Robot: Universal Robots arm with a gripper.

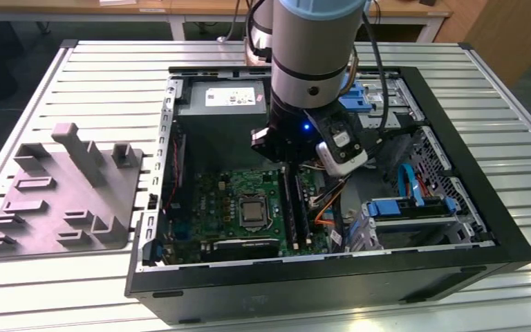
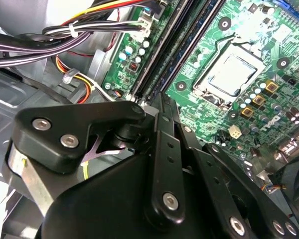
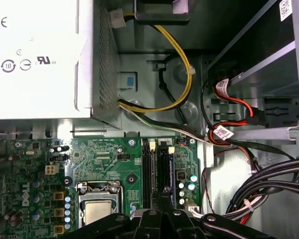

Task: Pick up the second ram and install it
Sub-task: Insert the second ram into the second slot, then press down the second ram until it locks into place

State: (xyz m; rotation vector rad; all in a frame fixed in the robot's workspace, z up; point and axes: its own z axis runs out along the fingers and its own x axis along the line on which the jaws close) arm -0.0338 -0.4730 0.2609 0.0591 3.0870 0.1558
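Looking at an open computer case [image 1: 339, 266] lying on a slatted metal worktop [image 1: 108, 76], with a grey slotted holder block [image 1: 63, 194] just beside it on the exterior view's left. Got the gripper [image 1: 286, 164] reaching down inside, right over the green motherboard [image 1: 238, 194]. In both wrist views, seeing the fingers [image 2: 162, 129] drawn together to a narrow tip, sitting right at the end of the two long black memory slots [image 2: 174, 50], next to the processor socket [image 2: 228, 74]. Can't really pick out the memory stick itself. It's not pinched between the tips, could be already down in a slot, honestly can't tell. Also spotting yellow and black cable bundles [image 3: 182, 74] near the slots.
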